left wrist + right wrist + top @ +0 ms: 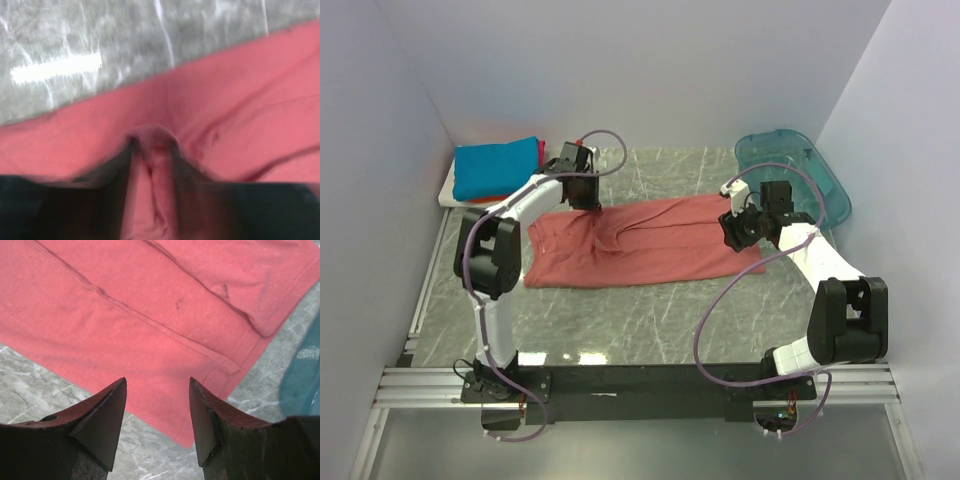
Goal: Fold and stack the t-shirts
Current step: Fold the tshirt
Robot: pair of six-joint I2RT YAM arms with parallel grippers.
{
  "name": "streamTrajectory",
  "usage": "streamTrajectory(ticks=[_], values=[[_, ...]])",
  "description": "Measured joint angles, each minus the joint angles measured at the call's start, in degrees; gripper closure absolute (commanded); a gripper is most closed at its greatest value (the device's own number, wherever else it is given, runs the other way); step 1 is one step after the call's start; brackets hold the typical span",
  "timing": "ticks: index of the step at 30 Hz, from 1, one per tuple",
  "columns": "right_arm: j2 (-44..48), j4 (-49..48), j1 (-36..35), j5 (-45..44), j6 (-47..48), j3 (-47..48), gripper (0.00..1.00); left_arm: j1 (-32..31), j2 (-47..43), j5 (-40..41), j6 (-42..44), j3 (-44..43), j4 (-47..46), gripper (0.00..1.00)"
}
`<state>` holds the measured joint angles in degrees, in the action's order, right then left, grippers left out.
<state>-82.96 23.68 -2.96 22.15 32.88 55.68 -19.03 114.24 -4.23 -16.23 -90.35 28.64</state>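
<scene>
The salmon-pink t-shirt (640,245) lies spread lengthwise across the middle of the marble table. My left gripper (586,203) is at its back edge, left of the middle, opening to let go of a fold of the pink cloth (152,150). My right gripper (733,235) hovers open over the shirt's right end, its jaws apart above the hem (165,385) and nothing between them. A folded bright blue t-shirt (497,167) lies on a stack at the back left, with a red one (541,150) showing at its edge and a white one (448,192) underneath.
A translucent teal plastic bin (795,170) stands at the back right, close behind my right arm; its edge shows in the right wrist view (302,375). White walls close in the table on the left, back and right.
</scene>
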Motion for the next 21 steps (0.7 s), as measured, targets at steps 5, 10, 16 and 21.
streamTrajectory(ticks=[5, 10, 16, 21], values=[[0.1, 0.2, 0.0, 0.0, 0.0, 0.0, 0.4, 1.1, 5.6, 1.8, -3.3, -5.6, 0.5, 0.32], [1.5, 0.9, 0.3, 0.7, 0.3, -0.2, 0.4, 1.6, 1.5, 8.3, -5.4, -3.7, -0.4, 0.33], [2.6, 6.0, -1.4, 7.2, 5.1, 0.2, 0.4, 1.7, -22.0, 10.9, -5.2, 11.6, -5.7, 0.1], [-2.9, 13.7, -9.6, 15.3, 4.2, 9.2, 0.4, 2.0, -49.0, 15.0, -8.2, 29.1, -12.9, 0.0]])
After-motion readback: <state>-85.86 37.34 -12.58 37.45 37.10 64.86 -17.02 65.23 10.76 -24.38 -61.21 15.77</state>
